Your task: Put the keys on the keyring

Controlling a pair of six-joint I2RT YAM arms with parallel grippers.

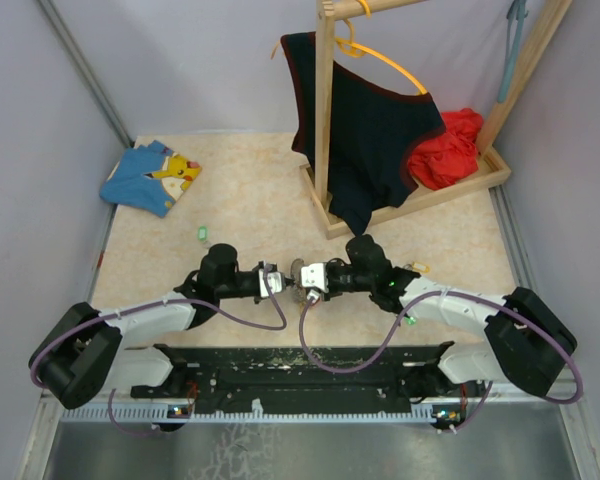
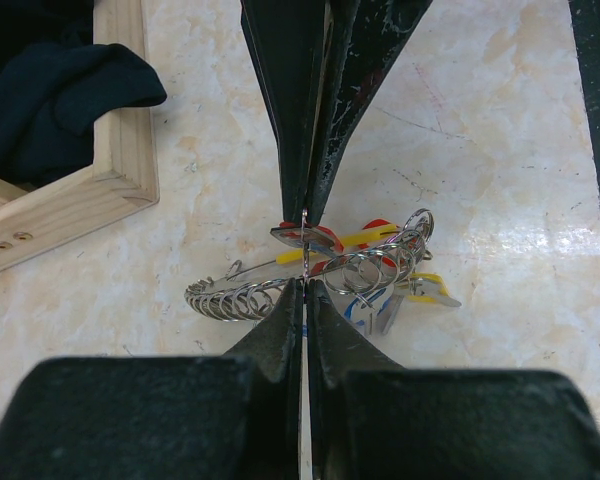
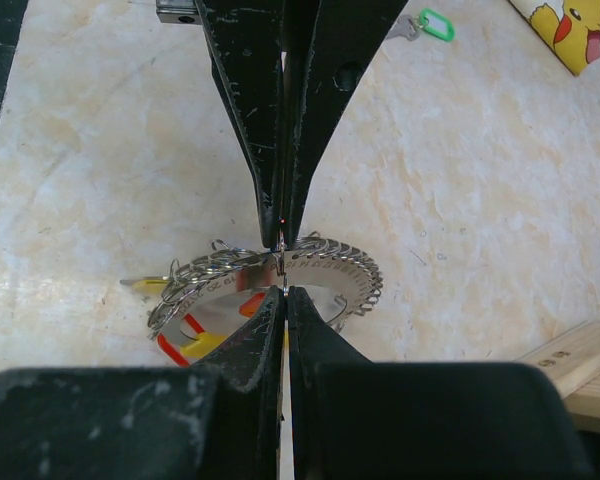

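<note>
The keyring (image 2: 365, 262) is a silvery curved plate strung with several small wire rings, with red, yellow and blue tags. It sits between my two grippers at the table's near middle (image 1: 300, 280). My left gripper (image 2: 305, 288) is shut on a thin wire ring of it. My right gripper (image 3: 284, 292) is shut on the same thin wire at the plate's (image 3: 325, 272) edge, tip to tip with the left one. A green-headed key (image 1: 202, 233) lies loose left of the grippers and also shows in the right wrist view (image 3: 432, 24). A yellow-headed key (image 1: 418, 267) lies beside the right arm.
A wooden rack (image 1: 325, 120) with an orange hanger, dark top (image 1: 370, 140) and red cloth (image 1: 450, 150) stands at back right; its base corner (image 2: 120, 180) is near the grippers. A blue Pikachu garment (image 1: 150, 178) lies at back left. A small green tag (image 1: 411, 320) lies by the right arm.
</note>
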